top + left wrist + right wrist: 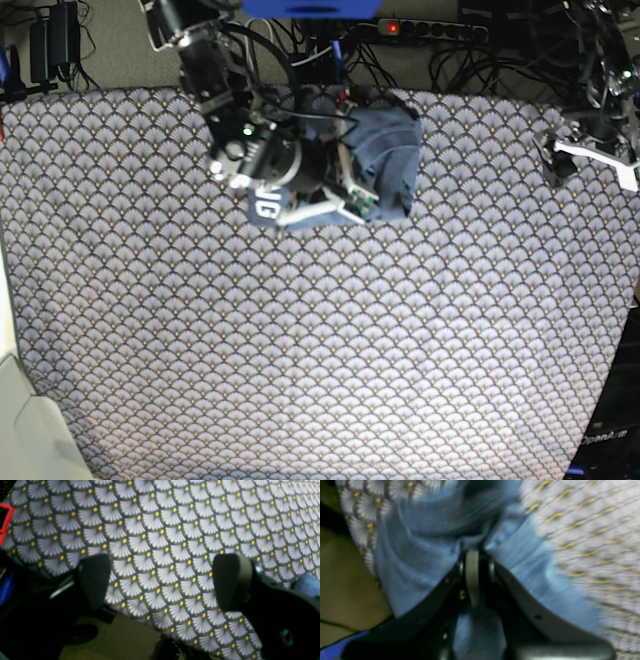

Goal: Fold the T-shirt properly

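Observation:
The slate-blue T-shirt (390,160) lies bunched near the table's far edge, with a bit of white lettering (265,208) showing at its left end. My right gripper (342,192) sits on top of it. In the right wrist view the jaws are drawn together, and the right gripper (472,552) pinches a gathered fold of the T-shirt (420,555). My left gripper (590,160) hovers at the table's far right, apart from the shirt. In the left wrist view the left gripper (163,580) is open over the patterned cover, nothing between its fingers (95,580). A blue corner of the T-shirt (310,583) shows at the right.
The grey fan-scale table cover (320,340) spreads over the whole table. Cables and a power strip (430,30) run behind the far edge. A red-framed object (5,522) sits at the left, and olive floor (120,635) shows past the table edge.

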